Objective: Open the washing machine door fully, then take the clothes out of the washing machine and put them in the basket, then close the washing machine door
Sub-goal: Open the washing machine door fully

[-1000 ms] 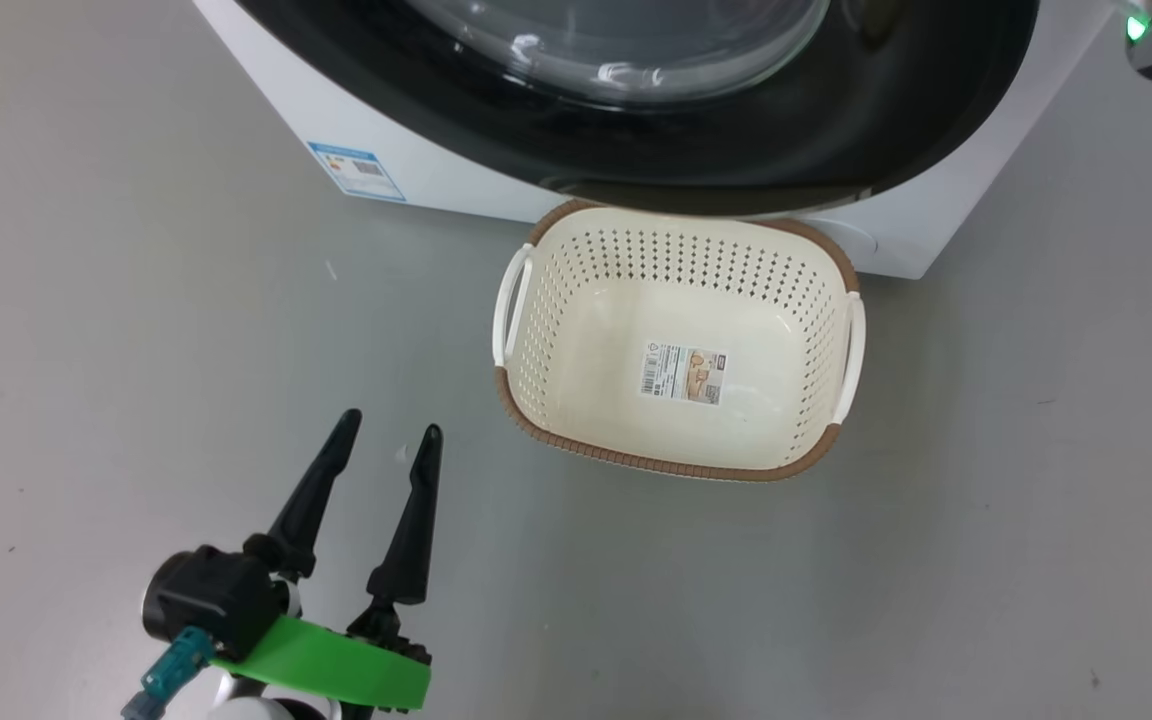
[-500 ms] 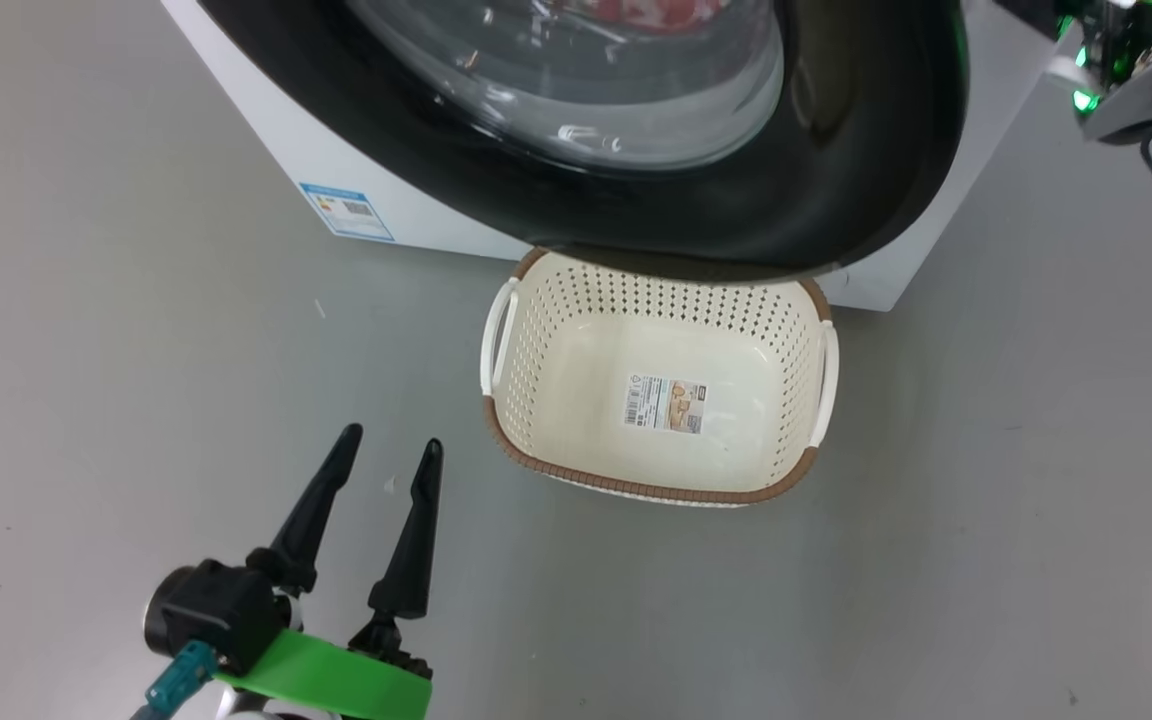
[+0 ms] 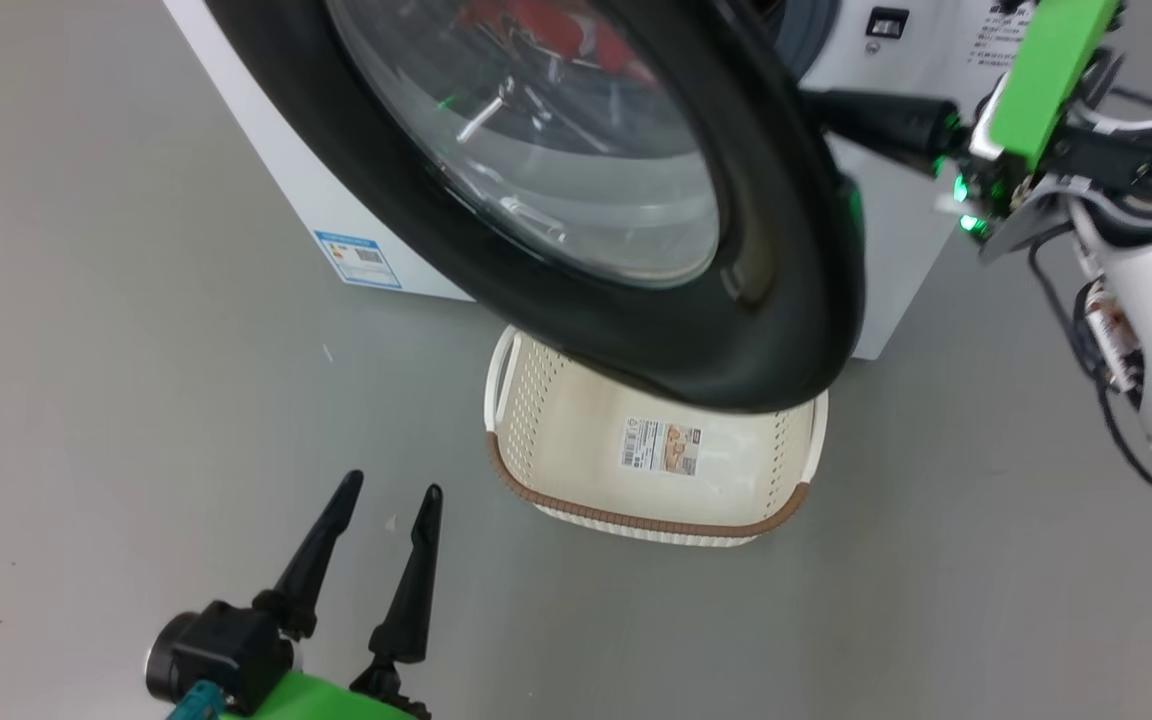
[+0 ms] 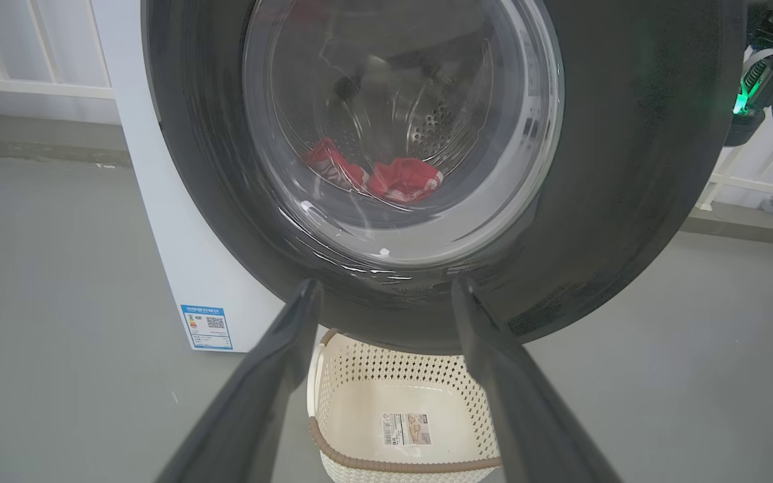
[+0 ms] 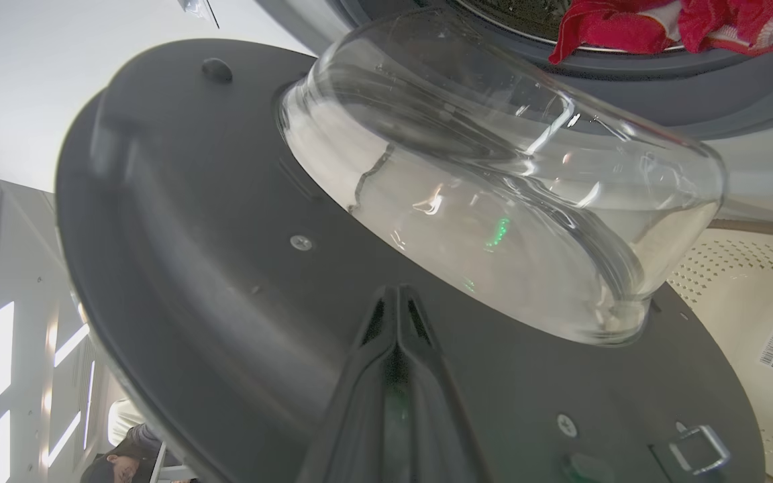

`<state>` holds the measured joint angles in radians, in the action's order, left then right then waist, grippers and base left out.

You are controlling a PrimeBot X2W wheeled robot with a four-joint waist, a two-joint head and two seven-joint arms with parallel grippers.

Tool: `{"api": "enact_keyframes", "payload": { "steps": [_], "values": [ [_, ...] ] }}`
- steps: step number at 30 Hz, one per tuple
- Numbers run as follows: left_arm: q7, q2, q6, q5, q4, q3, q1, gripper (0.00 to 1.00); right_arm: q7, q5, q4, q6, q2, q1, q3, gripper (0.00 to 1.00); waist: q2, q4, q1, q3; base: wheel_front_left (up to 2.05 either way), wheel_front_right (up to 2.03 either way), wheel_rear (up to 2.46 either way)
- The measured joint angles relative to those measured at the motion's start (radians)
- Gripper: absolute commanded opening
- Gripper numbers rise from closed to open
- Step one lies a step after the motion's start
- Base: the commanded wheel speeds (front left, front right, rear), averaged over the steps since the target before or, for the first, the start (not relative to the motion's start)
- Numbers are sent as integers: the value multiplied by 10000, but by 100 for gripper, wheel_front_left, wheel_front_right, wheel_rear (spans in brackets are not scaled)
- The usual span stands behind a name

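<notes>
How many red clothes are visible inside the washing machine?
2. One red garment lies low in the drum, towards its left in the left wrist view; another lies just right of it. More may be hidden behind them.

No text legible. Blue label [image 3: 357,258] w/ QR code, low on washing machine [image 3: 331,200] front: print too small. Paper label [image 3: 660,446] w/ barcode on basket [image 3: 636,522] bottom: unreadable. Small printed lines [image 3: 1001,40] on the same front: blurred.
</notes>
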<state>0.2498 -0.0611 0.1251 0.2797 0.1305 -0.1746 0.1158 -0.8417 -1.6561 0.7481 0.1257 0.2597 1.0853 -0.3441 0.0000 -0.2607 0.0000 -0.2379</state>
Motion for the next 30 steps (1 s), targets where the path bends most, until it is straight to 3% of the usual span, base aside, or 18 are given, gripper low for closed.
{"api": "enact_keyframes", "payload": {
  "steps": [18, 30],
  "values": [
    [0, -12, 0, -178, -96, 288, -575, 100, -520, -8, -2276, 0, -399, -2302, -614, 0, 0, -468, 0, 870, 0, 0, 0],
    [0, 50, 0, -251, -157, 575, -788, 100, -380, -69, -2874, 0, -763, -3245, -713, 0, 0, -1194, 0, 1218, 0, 0, 0]
  ]
}}
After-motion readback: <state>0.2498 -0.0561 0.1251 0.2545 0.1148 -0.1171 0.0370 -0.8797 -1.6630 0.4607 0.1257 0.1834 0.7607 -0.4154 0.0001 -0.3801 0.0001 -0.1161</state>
